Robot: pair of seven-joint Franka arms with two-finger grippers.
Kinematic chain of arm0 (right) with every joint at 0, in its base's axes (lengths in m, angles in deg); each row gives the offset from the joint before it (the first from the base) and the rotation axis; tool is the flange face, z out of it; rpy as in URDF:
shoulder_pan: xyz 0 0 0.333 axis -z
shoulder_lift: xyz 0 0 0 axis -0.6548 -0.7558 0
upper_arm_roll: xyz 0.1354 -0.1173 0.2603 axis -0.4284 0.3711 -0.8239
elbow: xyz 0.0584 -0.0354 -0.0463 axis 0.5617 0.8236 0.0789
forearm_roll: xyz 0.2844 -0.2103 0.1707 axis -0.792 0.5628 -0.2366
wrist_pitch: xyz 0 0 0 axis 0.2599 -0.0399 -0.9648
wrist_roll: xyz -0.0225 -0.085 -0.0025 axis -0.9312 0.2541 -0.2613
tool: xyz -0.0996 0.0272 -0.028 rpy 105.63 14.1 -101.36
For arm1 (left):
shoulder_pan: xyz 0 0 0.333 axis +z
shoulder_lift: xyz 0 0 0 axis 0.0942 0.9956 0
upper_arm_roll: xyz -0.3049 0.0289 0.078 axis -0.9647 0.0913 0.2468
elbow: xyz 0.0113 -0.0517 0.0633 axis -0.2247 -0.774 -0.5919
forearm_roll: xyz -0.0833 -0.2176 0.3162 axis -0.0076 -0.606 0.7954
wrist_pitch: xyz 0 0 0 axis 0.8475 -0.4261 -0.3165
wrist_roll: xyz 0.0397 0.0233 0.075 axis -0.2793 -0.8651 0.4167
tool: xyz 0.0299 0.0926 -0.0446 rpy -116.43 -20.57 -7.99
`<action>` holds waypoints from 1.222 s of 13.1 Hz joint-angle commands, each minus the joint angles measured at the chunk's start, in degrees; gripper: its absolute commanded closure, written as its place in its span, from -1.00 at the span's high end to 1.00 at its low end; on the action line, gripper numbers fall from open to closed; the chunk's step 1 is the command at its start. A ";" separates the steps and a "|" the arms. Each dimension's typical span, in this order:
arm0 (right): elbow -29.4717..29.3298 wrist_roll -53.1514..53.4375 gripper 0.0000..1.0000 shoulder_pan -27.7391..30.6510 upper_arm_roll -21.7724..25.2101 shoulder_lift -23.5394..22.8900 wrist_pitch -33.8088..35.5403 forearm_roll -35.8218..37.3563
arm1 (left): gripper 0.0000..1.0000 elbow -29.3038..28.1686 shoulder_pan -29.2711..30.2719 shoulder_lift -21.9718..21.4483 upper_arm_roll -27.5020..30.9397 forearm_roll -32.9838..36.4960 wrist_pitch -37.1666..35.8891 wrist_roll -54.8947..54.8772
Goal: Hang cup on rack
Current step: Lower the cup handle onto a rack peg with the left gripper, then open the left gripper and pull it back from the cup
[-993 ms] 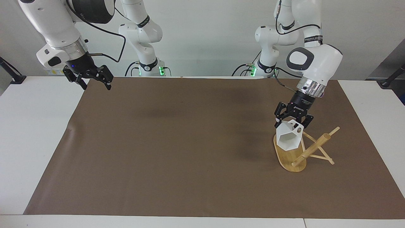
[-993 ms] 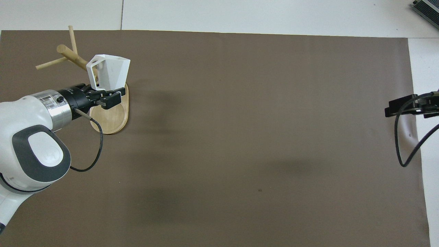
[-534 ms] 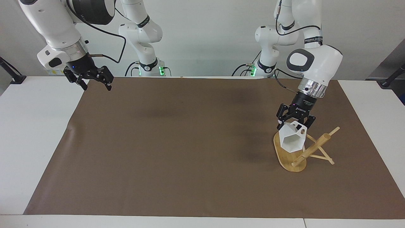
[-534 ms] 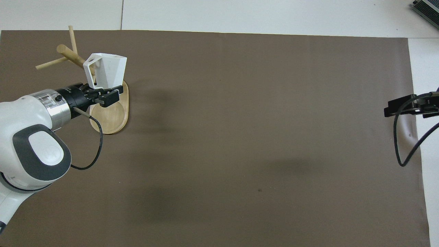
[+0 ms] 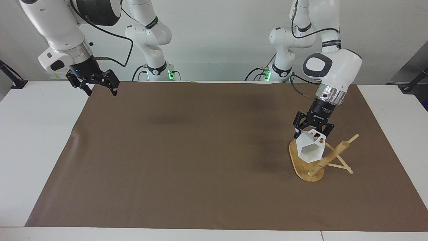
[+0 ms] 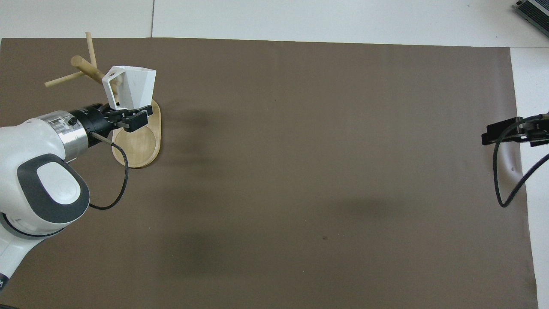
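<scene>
The white faceted cup (image 5: pixel 310 151) is held by its bottom in my left gripper (image 5: pixel 312 131), which is shut on it. The cup is tipped on its side in the air over the oval base of the bamboo rack (image 5: pixel 301 167), its handle turned toward the leaning post (image 5: pixel 331 155) and the thin pegs. In the overhead view the cup (image 6: pixel 135 88) sits between the left gripper (image 6: pixel 128 113) and the post (image 6: pixel 88 68). I cannot tell whether a peg is in the handle. My right gripper (image 5: pixel 98 87) is open, empty and waits.
A brown mat (image 5: pixel 200 150) covers most of the white table. The right gripper (image 6: pixel 510 133) hangs over the mat's edge at the right arm's end, with its cable (image 6: pixel 506 180) looping below it.
My left gripper has carried the cup a little closer to the rack's post. The right arm has barely moved.
</scene>
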 commanded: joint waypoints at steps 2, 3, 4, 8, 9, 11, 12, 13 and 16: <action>2.00 1.35 1.00 1.90 -0.27 1.43 -1.17 -0.07 | -1.00 1.15 -0.06 1.01 0.15 1.35 1.28 2.55; 1.91 1.44 1.00 1.90 -0.19 1.43 -1.17 -0.07 | -1.00 1.15 0.03 1.44 0.24 1.35 1.81 2.56; 2.00 1.52 1.00 1.99 -0.19 1.52 -1.17 -0.07 | -1.00 1.15 0.12 1.53 0.24 1.35 1.90 2.64; 1.91 6.19 1.00 1.81 -0.27 1.52 -1.17 -0.07 | -1.00 1.15 0.12 1.71 0.41 1.35 2.86 4.57; 1.91 5.57 1.00 1.81 -0.27 1.43 -1.26 -0.07 | -1.00 1.07 0.21 1.71 0.41 1.35 2.87 5.01; 1.82 1.46 1.00 1.81 -0.27 1.43 -1.26 0.02 | 0.53 1.15 1.00 1.80 0.41 1.52 2.78 4.32; 1.82 0.31 1.00 1.81 -0.27 1.43 -1.26 -0.07 | 1.00 1.15 1.09 1.71 0.41 1.52 2.43 4.23; 1.82 0.30 1.00 1.81 -0.27 1.43 -1.35 -0.07 | 1.00 1.24 1.09 1.71 0.41 1.52 2.08 4.23; 1.82 0.99 1.00 1.81 -0.27 1.43 -1.35 -0.07 | 1.00 2.81 2.83 1.36 0.68 7.91 -4.22 4.23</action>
